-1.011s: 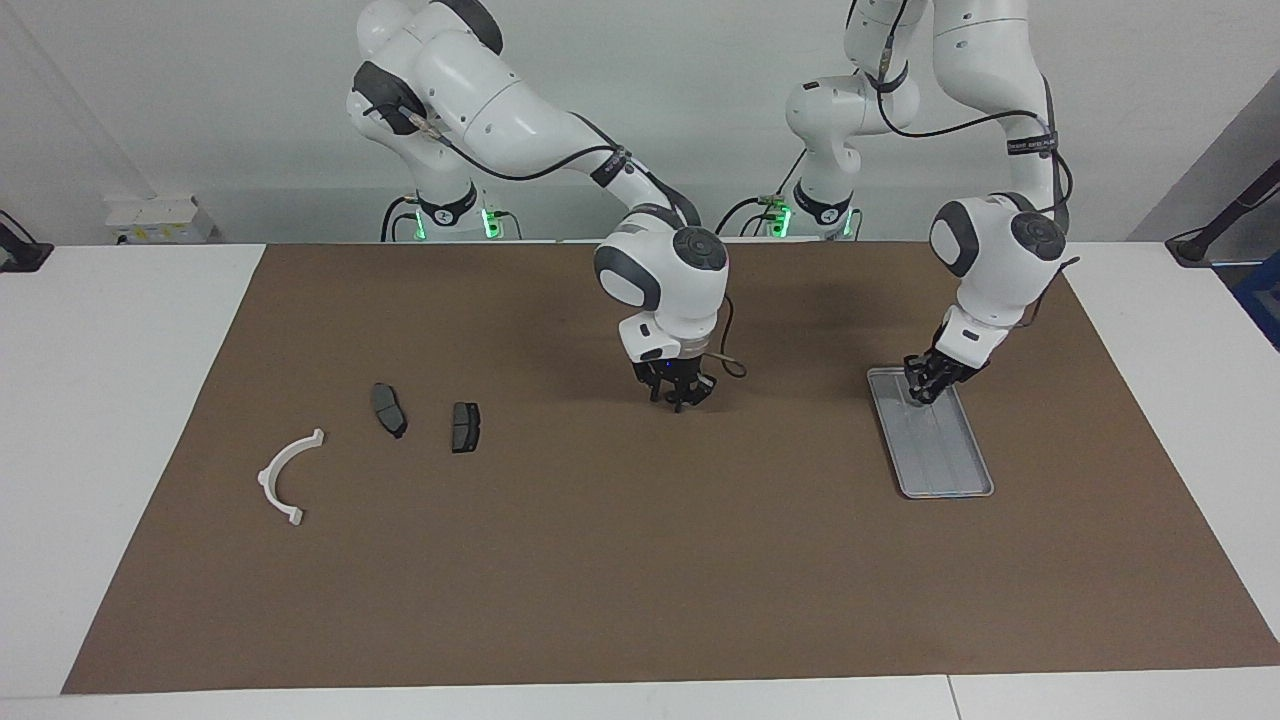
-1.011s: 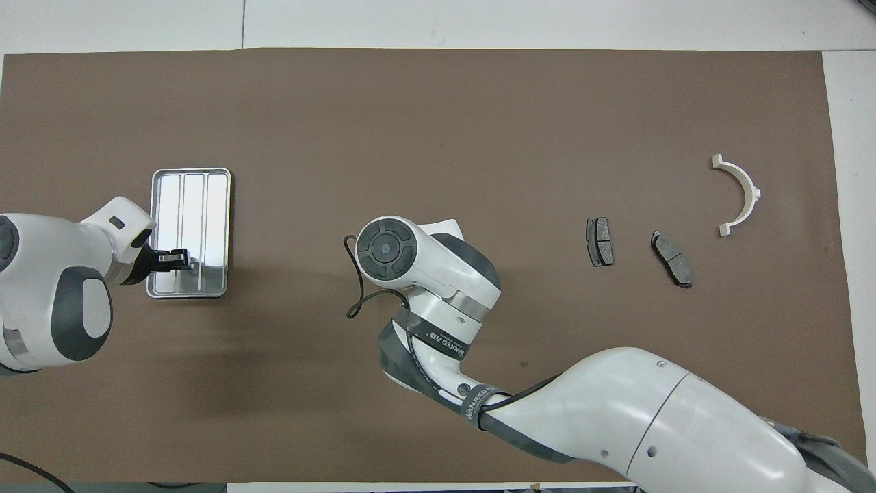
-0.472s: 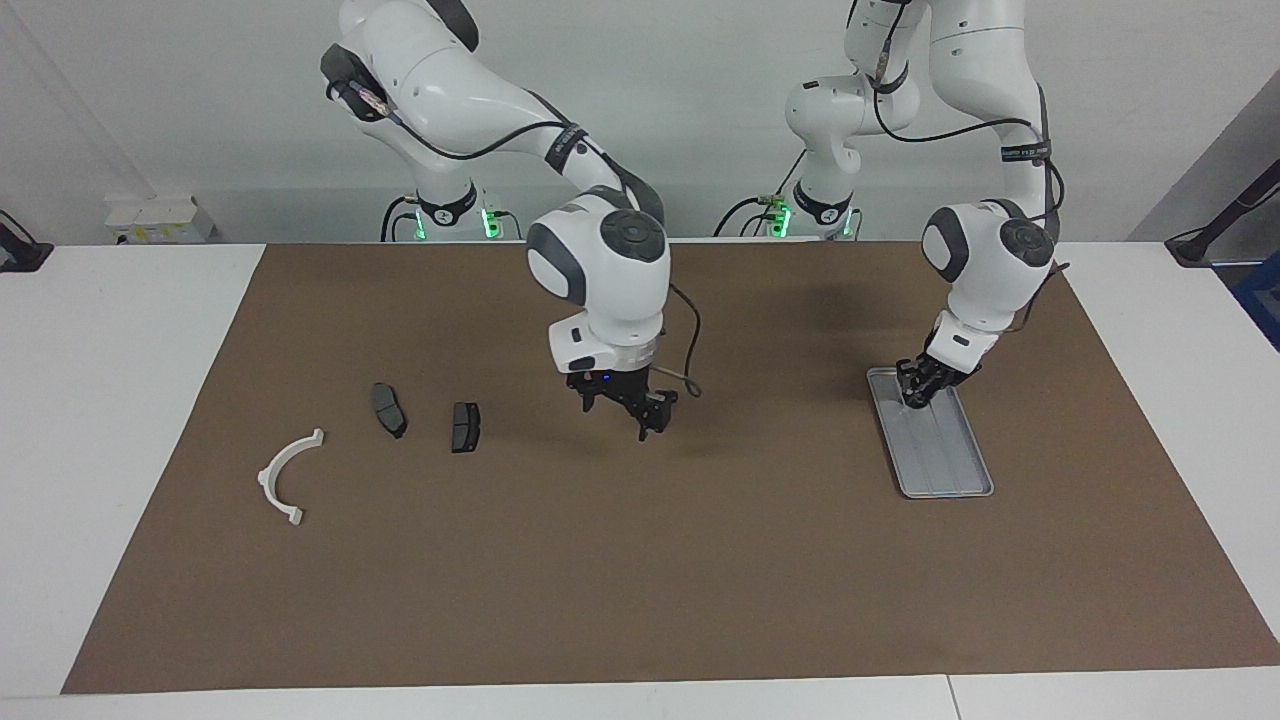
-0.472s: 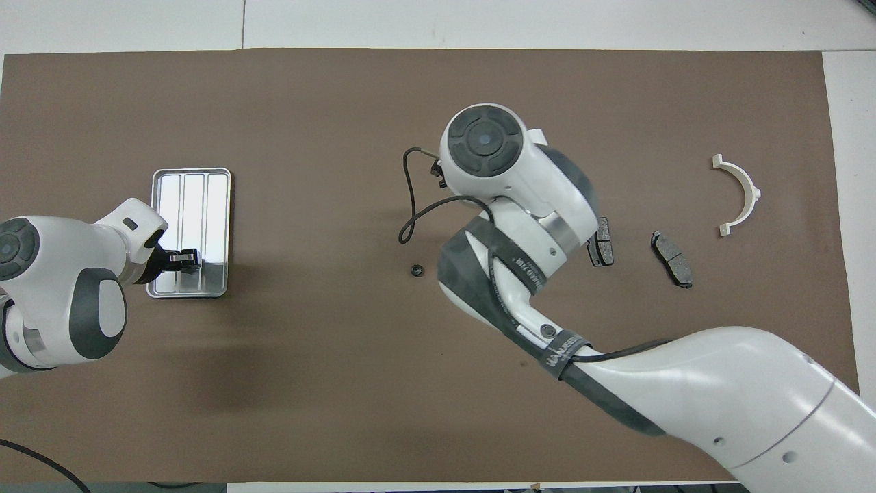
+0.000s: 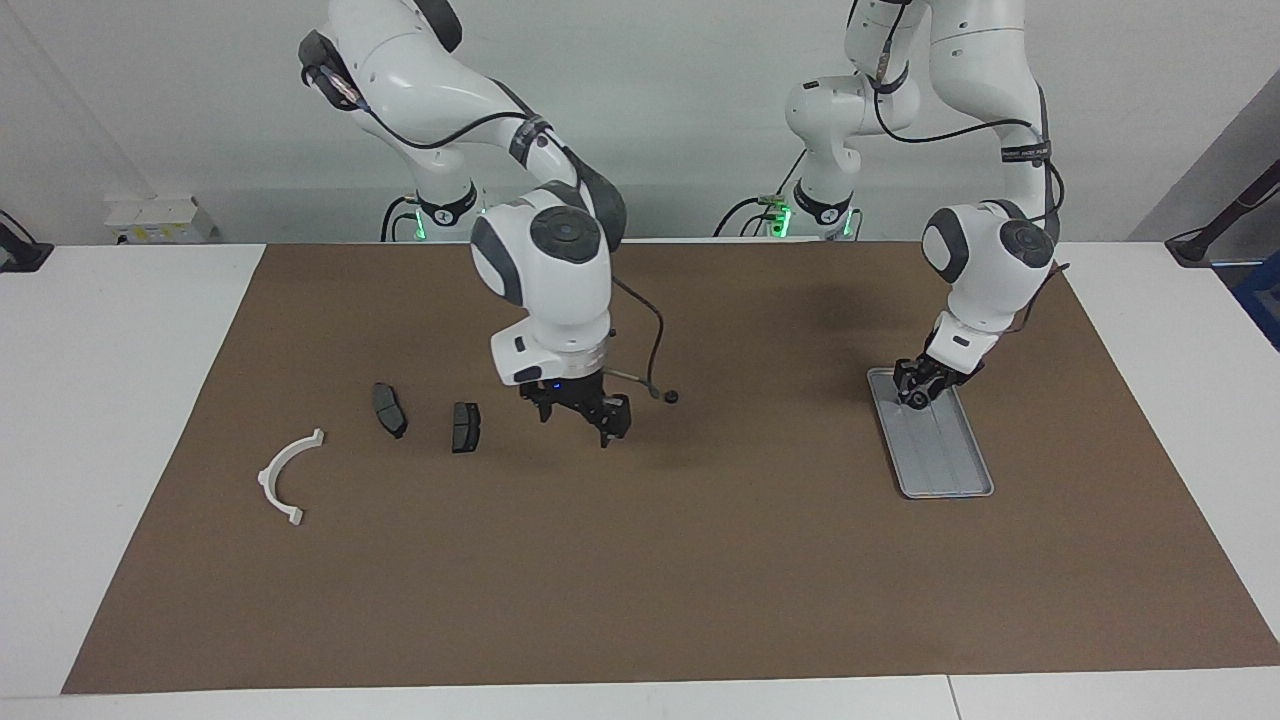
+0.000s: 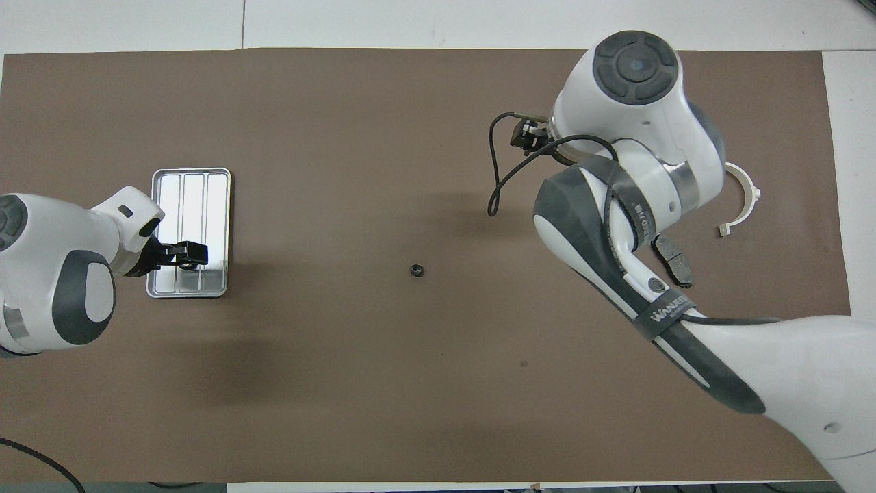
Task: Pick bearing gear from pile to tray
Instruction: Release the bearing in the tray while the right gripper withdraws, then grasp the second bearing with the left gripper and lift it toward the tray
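Observation:
A small black round piece (image 5: 671,397) lies alone on the brown mat between the pile and the tray; it also shows in the overhead view (image 6: 415,270). My right gripper (image 5: 580,412) hangs open and empty over the mat, between that piece and the closer of two dark brake pads (image 5: 465,426). The second pad (image 5: 389,409) and the white half-ring bracket (image 5: 288,475) lie toward the right arm's end. My left gripper (image 5: 915,390) is low over the silver tray (image 5: 945,460), at its end nearer to the robots.
In the overhead view the right arm covers one pad and part of the bracket (image 6: 746,198); one pad (image 6: 672,259) shows. A black cable (image 5: 645,360) loops off the right wrist. The mat (image 5: 640,580) lies on a white table.
The right gripper rose off the middle of the mat and swung toward the brake pads, leaving the small black piece lying where it had been. The left gripper shifted slightly over the tray's end.

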